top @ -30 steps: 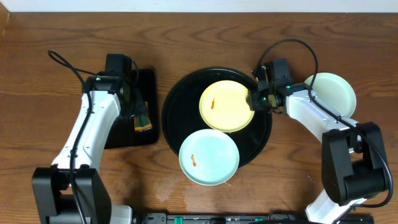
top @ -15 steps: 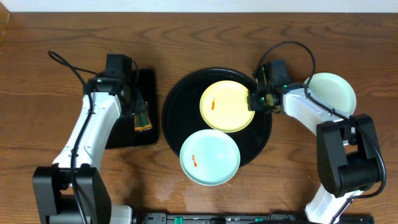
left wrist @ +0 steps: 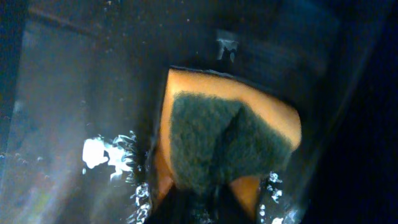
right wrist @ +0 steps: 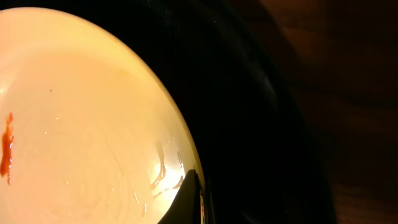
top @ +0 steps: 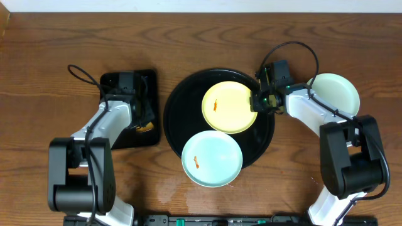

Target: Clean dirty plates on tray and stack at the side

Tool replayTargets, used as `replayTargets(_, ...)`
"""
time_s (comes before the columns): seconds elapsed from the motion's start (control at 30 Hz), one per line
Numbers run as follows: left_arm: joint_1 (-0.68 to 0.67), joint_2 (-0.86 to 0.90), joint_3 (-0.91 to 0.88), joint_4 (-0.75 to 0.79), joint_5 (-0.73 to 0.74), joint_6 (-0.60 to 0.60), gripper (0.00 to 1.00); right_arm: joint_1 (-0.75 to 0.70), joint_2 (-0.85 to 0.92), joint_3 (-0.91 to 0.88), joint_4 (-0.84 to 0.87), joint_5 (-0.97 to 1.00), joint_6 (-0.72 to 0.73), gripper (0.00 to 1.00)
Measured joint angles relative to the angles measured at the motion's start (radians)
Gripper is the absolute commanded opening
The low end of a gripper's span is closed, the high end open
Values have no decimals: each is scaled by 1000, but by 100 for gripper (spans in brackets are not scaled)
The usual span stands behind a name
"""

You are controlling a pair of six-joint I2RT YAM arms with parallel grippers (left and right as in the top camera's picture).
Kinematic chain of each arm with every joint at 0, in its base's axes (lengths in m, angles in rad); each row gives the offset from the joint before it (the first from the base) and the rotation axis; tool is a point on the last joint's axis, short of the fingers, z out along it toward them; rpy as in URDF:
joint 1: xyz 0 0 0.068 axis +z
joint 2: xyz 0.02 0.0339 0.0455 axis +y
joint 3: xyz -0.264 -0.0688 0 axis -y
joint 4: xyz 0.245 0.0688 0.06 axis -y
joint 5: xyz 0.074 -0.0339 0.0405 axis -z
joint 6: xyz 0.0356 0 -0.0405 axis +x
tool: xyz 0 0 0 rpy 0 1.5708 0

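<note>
Our left arm bent low over a rectangular tray point(top: 149, 80), left fingers point(left wrist: 196, 206) pinched tight on a sponge point(left wrist: 230, 134). Our right arm reached inward, right fingers point(right wrist: 188, 198) clamped on the yellow plate point(top: 229, 108) at its rim.

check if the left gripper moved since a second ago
Yes. The left gripper slid a little toward the near edge of the rectangular tray, closing on the sponge.

The sponge point(left wrist: 230, 134) sinks into darkness at the bottom edge, near end lost. The yellow plate point(right wrist: 81, 124) is cut off left and below. Overhead, the right arm point(top: 314, 113) covers the left rim of the right-hand plate point(top: 339, 91).
</note>
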Motion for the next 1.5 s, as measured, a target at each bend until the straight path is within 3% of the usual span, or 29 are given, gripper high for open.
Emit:
replayTargets(0.23,0,24,26,-4,3,39,9,0,0,0,-1,0,10,1)
replayTargets(0.3,0,22,51,-62,4,45,25,0,0,0,-1,0,10,1)
replayTargets(0.37,0,6,70,-118,5,48,36,0,0,0,0,0,11,1)
replayTargets(0.43,0,-27,79,-142,6,55,41,0,0,0,-1,0,13,1)
replayTargets(0.57,0,-111,102,-172,7,66,42,0,0,0,0,0,13,1)
replayTargets(0.83,-23,-82,30,-172,8,66,41,0,0,0,0,0,13,1)
replayTargets(0.9,-32,-52,-7,-140,10,66,24,0,0,0,0,0,13,1)
replayTargets(0.93,-34,-38,-20,-126,10,69,8,0,0,0,0,0,13,1)
replayTargets(1.17,-34,-26,-12,-151,6,66,8,0,0,0,-1,0,14,1)
replayTargets(1.23,-34,-27,3,-196,2,66,29,0,0,0,-1,0,14,1)
replayTargets(1.3,-34,-36,25,-223,-3,69,44,0,0,0,-1,0,16,1)
replayTargets(1.5,-34,-102,71,-177,-37,77,49,0,0,0,-1,0,17,1)
